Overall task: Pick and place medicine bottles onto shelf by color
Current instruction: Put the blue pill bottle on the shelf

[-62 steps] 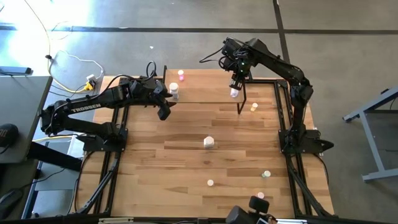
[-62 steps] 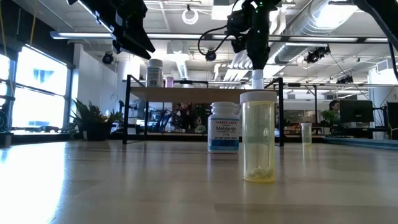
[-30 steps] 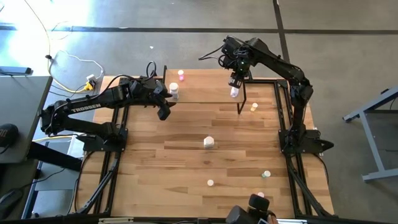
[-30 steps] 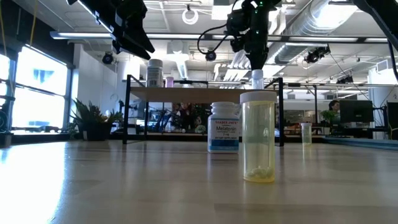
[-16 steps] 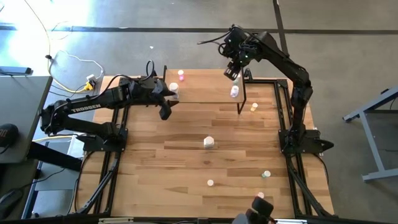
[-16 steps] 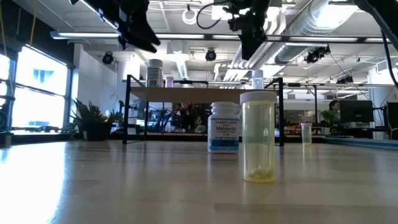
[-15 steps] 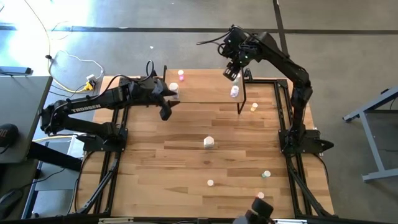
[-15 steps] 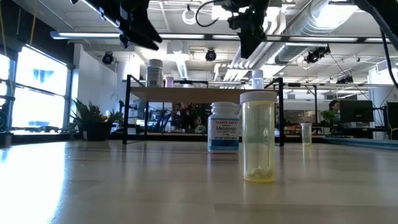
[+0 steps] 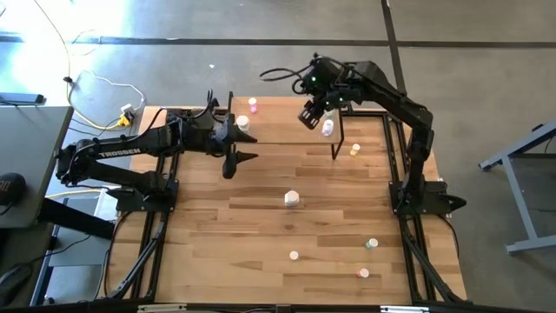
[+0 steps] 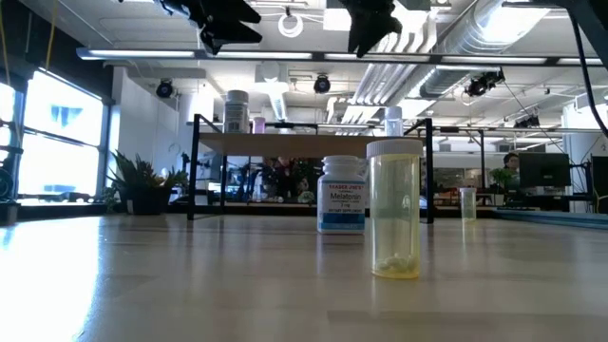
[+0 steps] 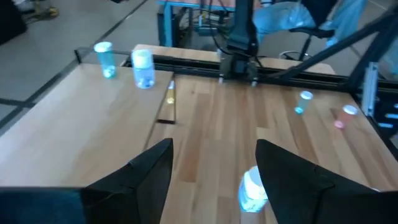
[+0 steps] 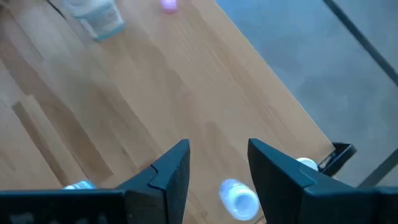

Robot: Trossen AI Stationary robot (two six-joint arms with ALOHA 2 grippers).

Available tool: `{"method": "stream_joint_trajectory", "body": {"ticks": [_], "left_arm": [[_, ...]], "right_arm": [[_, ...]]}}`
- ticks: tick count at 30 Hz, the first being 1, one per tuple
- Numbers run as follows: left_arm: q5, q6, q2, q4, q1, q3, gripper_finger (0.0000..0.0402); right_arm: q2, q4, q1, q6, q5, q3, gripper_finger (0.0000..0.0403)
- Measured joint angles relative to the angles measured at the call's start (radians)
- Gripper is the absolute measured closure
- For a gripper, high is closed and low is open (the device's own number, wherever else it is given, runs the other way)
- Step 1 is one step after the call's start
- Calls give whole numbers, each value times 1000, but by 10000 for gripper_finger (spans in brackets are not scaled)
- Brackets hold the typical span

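The shelf point(image 9: 287, 122) stands at the table's far edge with four bottles upright on it: a pink one point(image 9: 253, 104), a white one point(image 9: 244, 124), a pale one point(image 9: 327, 128) and a greenish one. My right gripper point(image 9: 310, 116) hovers open above the shelf, just left of the pale bottle point(image 12: 239, 198). My left gripper point(image 9: 234, 156) hangs open over the table beside the shelf's near left corner. In the left wrist view a white bottle point(image 11: 253, 190) shows beyond its fingers. It stands mid-table point(image 9: 292, 199). Several small bottles stand elsewhere on the table.
An orange bottle point(image 9: 354, 150) stands right of the shelf's leg. A green one point(image 9: 372, 244), a small white one point(image 9: 294, 256) and a pink-orange one point(image 9: 363, 273) stand near the table's near edge. In the low view a yellow bottle point(image 10: 394, 209) and a labelled white one point(image 10: 342, 195) stand closest.
My right gripper has come off the pale bottle, risen, and moved toward the table's left above the shelf. The bottle stays upright on the shelf. My left gripper has risen a little and shifted toward the right.
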Motion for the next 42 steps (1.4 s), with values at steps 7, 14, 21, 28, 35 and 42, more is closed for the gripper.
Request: {"method": "stream_joint_trajectory", "body": {"ticks": [7,14,21,28,35,42], "left_arm": [[-24,12,39,73,-92,-1,156],[-80,-17,156,136,-178,0,158],[-139,-19,284,175,-229,-1,158],[-158,-19,417,293,-267,0,158],[-162,-15,524,371,-283,1,158],[-159,-3,610,402,-287,0,158]], "right_arm": [[-8,31,89,105,136,0,249],[-12,71,121,116,162,0,249],[-59,72,121,67,163,-1,249],[-99,59,122,75,179,-1,249],[-108,26,112,59,181,-1,249],[-109,16,112,58,182,-1,249]]}}
